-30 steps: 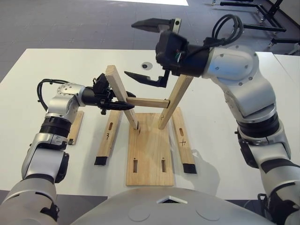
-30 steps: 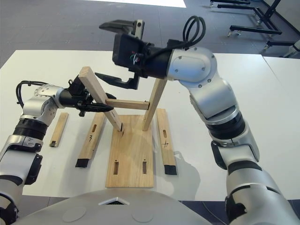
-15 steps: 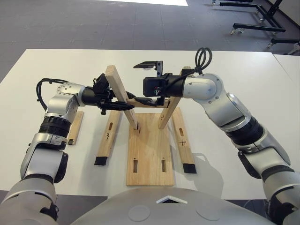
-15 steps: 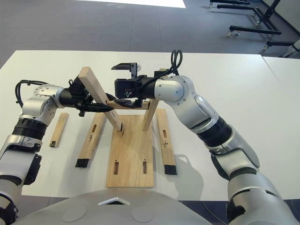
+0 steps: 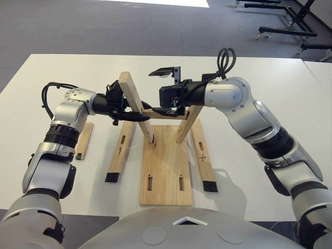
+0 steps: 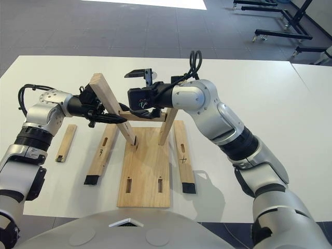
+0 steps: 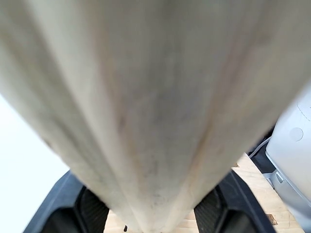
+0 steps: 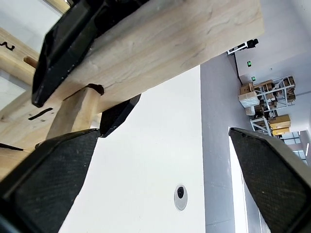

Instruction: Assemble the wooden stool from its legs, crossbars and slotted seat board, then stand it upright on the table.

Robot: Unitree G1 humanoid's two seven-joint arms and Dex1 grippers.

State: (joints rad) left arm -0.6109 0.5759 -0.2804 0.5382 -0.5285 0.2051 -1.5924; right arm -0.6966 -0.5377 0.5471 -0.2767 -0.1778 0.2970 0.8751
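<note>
The left tool was clamped on the tilted left leg, probably to steady it in the slotted seat board lying flat on the bench, while the crossbar bridged it to the right leg. The right tool stood with fingers wide apart, the lower one close along the crossbar, presumably to seat it. Contact there, and the crossbar's joint behind the left tool, could not be made out.
</note>
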